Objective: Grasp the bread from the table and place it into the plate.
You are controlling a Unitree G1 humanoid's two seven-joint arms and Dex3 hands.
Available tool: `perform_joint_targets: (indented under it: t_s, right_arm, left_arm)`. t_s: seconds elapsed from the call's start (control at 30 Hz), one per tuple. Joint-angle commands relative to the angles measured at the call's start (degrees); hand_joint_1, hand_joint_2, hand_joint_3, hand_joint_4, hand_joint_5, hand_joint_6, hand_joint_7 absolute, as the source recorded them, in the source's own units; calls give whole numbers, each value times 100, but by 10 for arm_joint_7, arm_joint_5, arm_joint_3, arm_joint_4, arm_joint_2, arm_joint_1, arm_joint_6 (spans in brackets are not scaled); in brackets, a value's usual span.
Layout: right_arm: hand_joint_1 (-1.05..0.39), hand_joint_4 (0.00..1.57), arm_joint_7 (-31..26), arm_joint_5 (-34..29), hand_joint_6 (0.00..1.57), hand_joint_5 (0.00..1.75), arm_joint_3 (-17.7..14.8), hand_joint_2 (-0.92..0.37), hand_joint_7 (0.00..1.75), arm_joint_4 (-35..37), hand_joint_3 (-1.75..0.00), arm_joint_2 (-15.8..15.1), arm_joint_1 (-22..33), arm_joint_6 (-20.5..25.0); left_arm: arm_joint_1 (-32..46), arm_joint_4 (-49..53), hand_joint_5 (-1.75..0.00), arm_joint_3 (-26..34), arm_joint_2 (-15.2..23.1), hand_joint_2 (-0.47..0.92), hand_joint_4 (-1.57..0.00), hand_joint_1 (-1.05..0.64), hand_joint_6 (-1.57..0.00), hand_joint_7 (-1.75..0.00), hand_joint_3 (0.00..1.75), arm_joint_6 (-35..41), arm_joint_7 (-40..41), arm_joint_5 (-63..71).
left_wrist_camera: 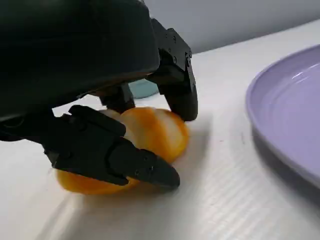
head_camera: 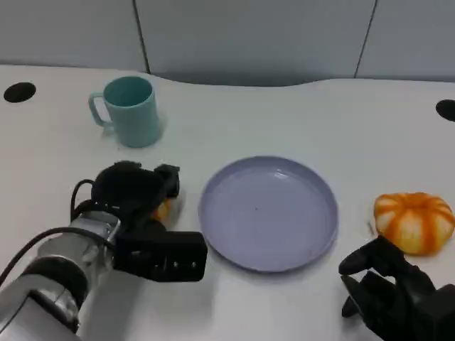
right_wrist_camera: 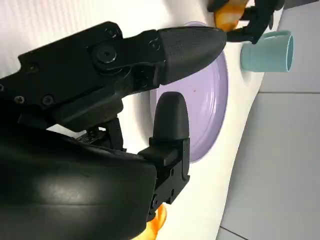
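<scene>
While right hand (head_camera: 398, 295) rests nearly closed, left hand (head_camera: 138, 195) fingers (left_wrist_camera: 125, 160) grip bread (left_wrist_camera: 150, 132) on table (head_camera: 284, 114).

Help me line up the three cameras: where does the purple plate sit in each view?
Head view: the plate lies mid-table, between the hands.
Left wrist view: the plate lies to the right of the bread between the left hand's fingers.
Right wrist view: the plate lies behind the right hand's fingers.
Shared landmark: that bread beside the plate's rim.

white table (head_camera: 298, 114), plate (head_camera: 268, 213), mug (head_camera: 130, 111), breads (head_camera: 414, 222)
</scene>
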Motion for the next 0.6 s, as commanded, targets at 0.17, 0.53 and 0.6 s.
perform_joint_targets:
  t_s: [0.17,0.53,0.6]
  right_arm:
    - [-28,58,-3,2,35,175,-6,-92,175,4,-32,-4,0,-7]
    - [-28,58,-3,2,35,175,-9,-92,175,10,-32,-5,-6,-6]
    - [-28,58,-3,1,35,175,-9,-92,175,11,-32,-5,-7,-6]
  left_arm:
    - [32,10,-175,65,14,92,-72,-15,-51,-175,10,-49,1,-88]
    - [65,-51,-175,175,46,87,-76,-11,-51,-175,6,-157,-42,-215]
    - [72,-67,-175,188,51,87,-76,-10,-52,-175,5,-175,-45,-228]
